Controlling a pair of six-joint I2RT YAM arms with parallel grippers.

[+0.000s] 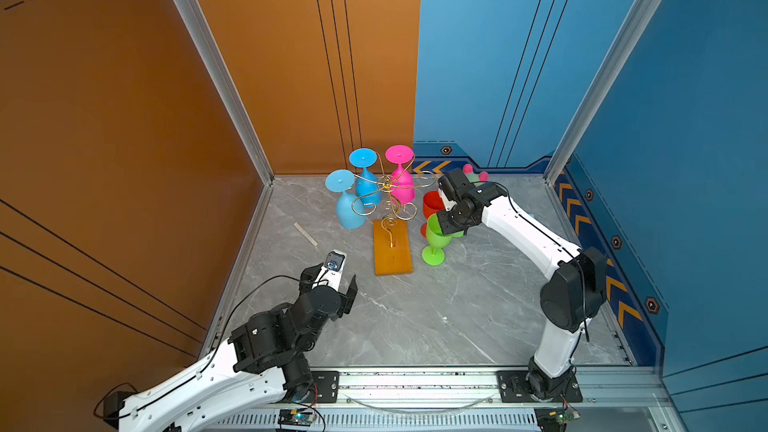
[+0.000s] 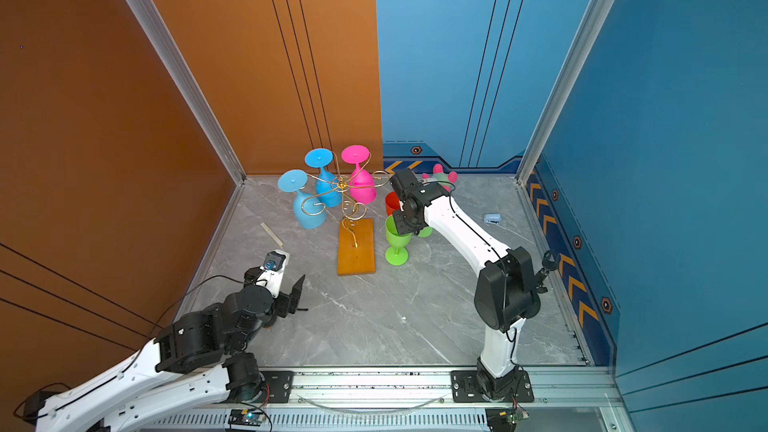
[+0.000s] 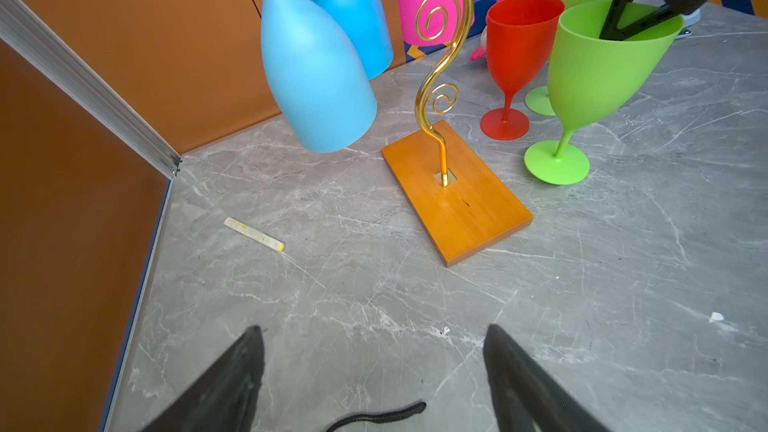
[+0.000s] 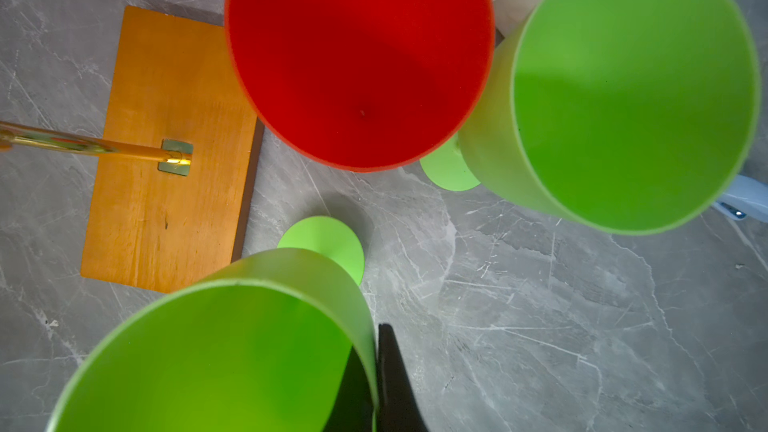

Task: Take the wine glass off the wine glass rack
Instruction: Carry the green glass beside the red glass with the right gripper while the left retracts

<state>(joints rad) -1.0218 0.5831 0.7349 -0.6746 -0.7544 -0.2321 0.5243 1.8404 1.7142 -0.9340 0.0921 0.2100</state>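
At the grey counter point(image 3: 415, 305) a green glass point(image 3: 594, 72) is clamped by the right pincer point(image 3: 611, 33), the left pincer point(image 3: 374, 328) spread empty — three more are left on the rack point(image 3: 457, 205).

The rack point(image 1: 387, 186) is gold wire on an orange-brown wooden base point(image 1: 392, 255). The blue glass point(image 1: 349, 211) and its blue neighbour point(image 1: 368, 191) are sky blue, the pink glass point(image 1: 402, 189) hot pink, the red glass point(image 1: 430, 201) plain red, the green glass point(image 1: 435, 231) lime (as is the other green glass point(image 4: 636, 89)). The table point(image 1: 415, 317) is grey marble veined white.
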